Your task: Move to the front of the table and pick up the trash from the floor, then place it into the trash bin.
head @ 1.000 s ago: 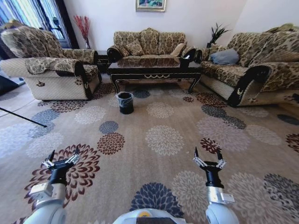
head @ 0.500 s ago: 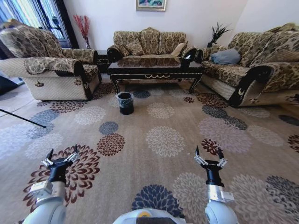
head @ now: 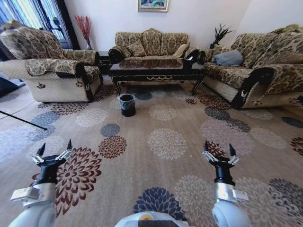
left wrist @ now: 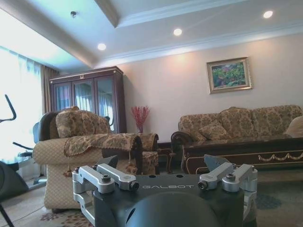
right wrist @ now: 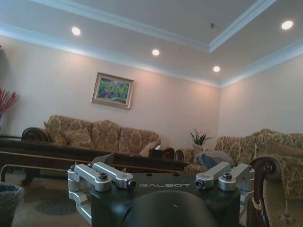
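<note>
The dark table (head: 156, 72) with gold trim stands far ahead in front of the middle sofa, and also appears in the left wrist view (left wrist: 236, 153) and the right wrist view (right wrist: 57, 158). The black trash bin (head: 126, 104) with its clear liner sits on the patterned floor (head: 165, 120) just before the table's left end; its rim is at the edge of the right wrist view (right wrist: 8, 201). The trash is out of view. My left gripper (head: 53, 150) and right gripper (head: 219, 150) hover open and empty high over the carpet, far from the bin.
An armchair (head: 52, 71) flanks the left, a long sofa (head: 265, 71) the right, and a third sofa (head: 151, 43) stands behind the table. A thin dark rod (head: 21, 119) lies over the carpet at the left. Open carpet stretches between me and the bin.
Both arms have spread apart: the left gripper shifted left, the right gripper shifted right. The room stays almost unchanged in the head view.
</note>
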You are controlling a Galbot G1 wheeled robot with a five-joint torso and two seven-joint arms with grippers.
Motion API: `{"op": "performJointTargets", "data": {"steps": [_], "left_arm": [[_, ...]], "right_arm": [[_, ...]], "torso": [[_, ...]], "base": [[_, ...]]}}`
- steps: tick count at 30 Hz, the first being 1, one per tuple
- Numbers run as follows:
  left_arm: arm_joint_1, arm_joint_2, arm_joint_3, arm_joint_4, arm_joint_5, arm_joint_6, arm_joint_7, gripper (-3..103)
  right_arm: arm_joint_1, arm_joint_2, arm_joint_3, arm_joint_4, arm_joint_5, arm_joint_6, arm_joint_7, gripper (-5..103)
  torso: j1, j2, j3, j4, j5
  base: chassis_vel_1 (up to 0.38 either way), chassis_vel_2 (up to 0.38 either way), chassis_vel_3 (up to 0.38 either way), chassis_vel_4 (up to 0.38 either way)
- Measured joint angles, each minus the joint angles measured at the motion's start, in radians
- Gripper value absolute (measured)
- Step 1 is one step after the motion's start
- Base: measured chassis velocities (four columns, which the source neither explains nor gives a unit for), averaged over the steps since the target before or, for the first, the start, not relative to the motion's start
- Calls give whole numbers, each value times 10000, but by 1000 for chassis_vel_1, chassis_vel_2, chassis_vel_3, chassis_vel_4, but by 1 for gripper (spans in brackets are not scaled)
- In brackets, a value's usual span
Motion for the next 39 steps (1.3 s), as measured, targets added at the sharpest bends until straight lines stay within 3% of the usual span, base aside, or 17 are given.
{"op": "performJointTargets", "data": {"steps": [6,10,11,14,15,20,24,39], "left_arm": [[138,18,-172,-189,-15,0,167,100],[184,25,-96,-427,-111,79,178,100],[184,25,-96,-427,-111,79,178,100],[78,46,63,-488,-182,237,174,100],[78,46,63,-488,-182,237,174,100],[33,44,274,-468,-70,305,188,100],[-33,132,289,-464,-81,403,189,100],[-375,335,526,-540,-230,705,226,100]], "right_arm": [[-25,-431,304,140,613,-521,-203,100],[21,-1110,660,-17,1596,-51,-1533,100],[21,-1110,660,-17,1596,-51,-1533,100],[72,-1771,811,-126,2750,118,-2635,100],[72,-1771,811,-126,2750,118,-2635,100],[318,-2329,1293,-542,3146,769,-4372,100],[339,-2356,1560,-565,3168,799,-4506,100],[142,-2000,2035,36,3206,248,-3489,100]], "torso": [[51,205,157,0,1],[79,425,345,1,1],[79,425,345,1,1],[122,590,469,1,0],[122,590,469,1,0],[175,846,673,3,1],[209,988,781,1,1],[392,1619,1229,1,-1]], "base": [[0,0,0,0],[0,0,0,0],[0,0,0,0],[0,0,0,0],[0,0,0,0],[0,0,0,0],[0,0,0,0],[0,0,0,0]]}}
